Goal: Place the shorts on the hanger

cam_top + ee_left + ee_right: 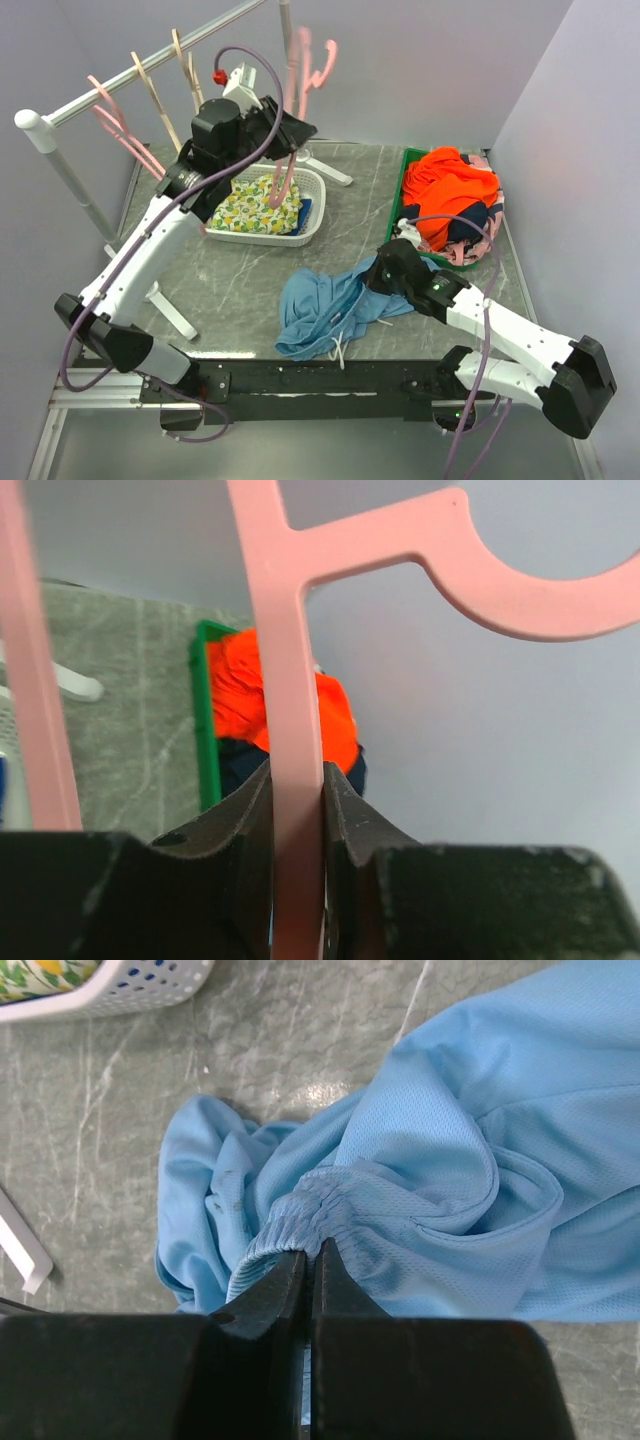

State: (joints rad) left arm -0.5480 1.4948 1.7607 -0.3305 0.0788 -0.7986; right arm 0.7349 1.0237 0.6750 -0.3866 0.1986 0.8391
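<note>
Shorts (440,1160) waistband tight in the closed right hand (310,1260); hanger (290,660) stem gripped in the left hand (297,780), hook tip off-frame.

The shorts (325,305) lie on the table (240,290) before the basket (262,238), with the tray (404,188) behind to the right.

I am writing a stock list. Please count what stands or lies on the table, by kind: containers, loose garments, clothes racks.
containers: 2 (white basket, green tray)
loose garments: 1 (blue shorts)
clothes racks: 1 (rack)
Total: 4
</note>
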